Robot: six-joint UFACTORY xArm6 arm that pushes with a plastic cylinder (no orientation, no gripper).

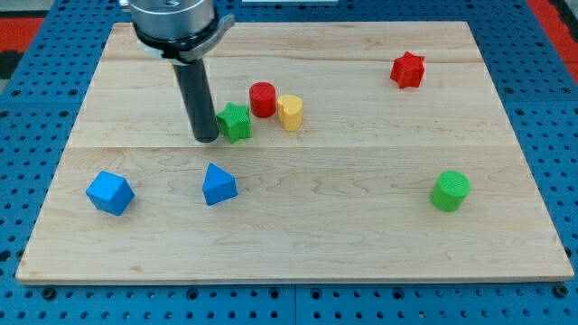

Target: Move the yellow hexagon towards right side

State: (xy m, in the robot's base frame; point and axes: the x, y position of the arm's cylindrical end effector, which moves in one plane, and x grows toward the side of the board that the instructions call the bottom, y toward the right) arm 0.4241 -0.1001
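1. Standing on the pale wooden worktop, my tip rests just beside the left face of the green star-shaped block, seemingly touching it.
2. The yellow block, the task's hexagon though its outline reads more heart-like here, lies near the board's middle, touching or almost touching the red cylindrical block on its left.
3. Risk: a straight push rightward would drive the green star into the red cylinder first, scattering all three; cause, the tip sits behind the wrong block.
4. Risk: an off-centre contact could spin the yellow block toward the view's top.
5. Jaws: none fitted; the rod holds nothing.
6. The red star block, green cylinder and two blue blocks lie well apart.
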